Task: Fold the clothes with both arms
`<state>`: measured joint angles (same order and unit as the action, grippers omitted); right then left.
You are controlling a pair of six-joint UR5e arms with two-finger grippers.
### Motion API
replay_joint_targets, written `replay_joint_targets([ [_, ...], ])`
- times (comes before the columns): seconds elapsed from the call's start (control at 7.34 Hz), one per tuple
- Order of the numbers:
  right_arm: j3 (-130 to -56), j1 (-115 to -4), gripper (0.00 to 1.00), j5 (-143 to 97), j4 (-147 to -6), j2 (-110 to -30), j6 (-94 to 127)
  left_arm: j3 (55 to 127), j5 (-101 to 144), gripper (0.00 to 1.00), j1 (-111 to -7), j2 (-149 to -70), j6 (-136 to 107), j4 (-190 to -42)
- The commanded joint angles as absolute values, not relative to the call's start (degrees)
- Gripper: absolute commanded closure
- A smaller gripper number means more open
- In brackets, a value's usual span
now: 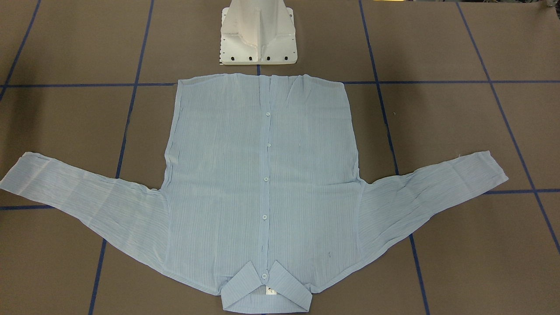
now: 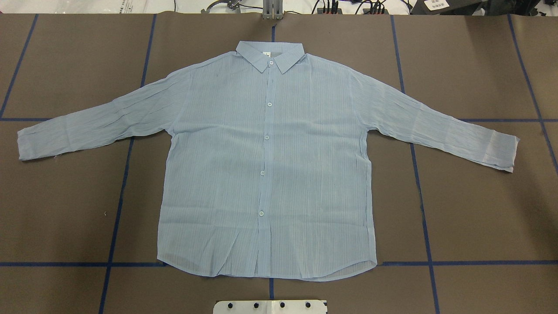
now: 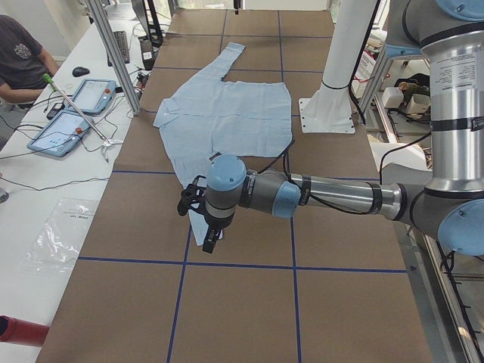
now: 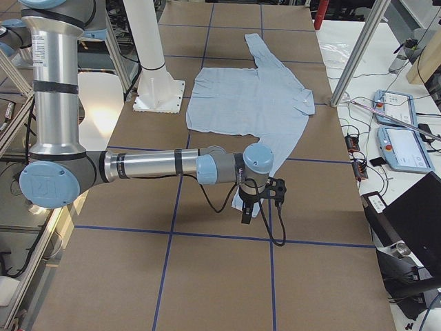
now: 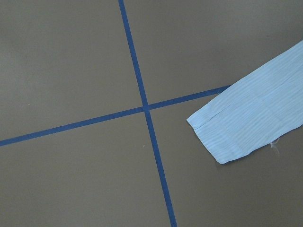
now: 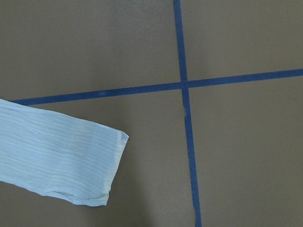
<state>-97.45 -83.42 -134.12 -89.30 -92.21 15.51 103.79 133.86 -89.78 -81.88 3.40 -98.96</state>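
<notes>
- The shirt (image 2: 266, 165) lies flat and face up on the table (image 2: 479, 209). It is buttoned, with the hem toward the robot, the collar (image 2: 270, 56) on the far side and both sleeves spread wide.
- The left gripper (image 3: 210, 240) hangs above the table at the outer end of its own side's sleeve. The left cuff (image 5: 236, 130) lies just inward of the jaws, and the sleeve runs on from there toward the shoulder.
- The right gripper (image 4: 246, 215) mirrors this, with the right cuff (image 6: 66, 165) just inward of its jaws and lying flat.
- Each arm is nearer its own cuff. Each sleeve's long axis leads from the jaws in toward the shirt's body, so we judge that the next move needs a short shift inward and down onto the cuff edge.
- We see the jaws only from the table-end cameras, and no fingers show in the wrist views, so we cannot tell how wide either pair stands. Both cuffs rest on the table, so probably neither holds cloth.
- A small white tag (image 1: 271, 291) sits inside the collar, its print too small to read. We see no brand on the shirt.
</notes>
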Motion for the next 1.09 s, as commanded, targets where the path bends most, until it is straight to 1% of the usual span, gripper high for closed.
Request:
replay_joint_targets([
  [0.0, -97.6, -83.5, 0.00, -134.1, -89.2, -92.2, 15.7, 103.2, 133.6, 0.00, -89.7, -82.0, 3.3, -99.5],
  [0.68, -98.0, -83.4, 0.00, -134.1, -89.0, -91.7, 16.0, 102.3, 133.6, 0.00, -89.6, -81.9, 3.0, -99.9],
  [0.95, -97.5, -83.2, 0.00, -134.1, -85.8, -92.0, 16.2, 102.0, 133.6, 0.00, -89.6, -82.0, 3.0, -99.9],
])
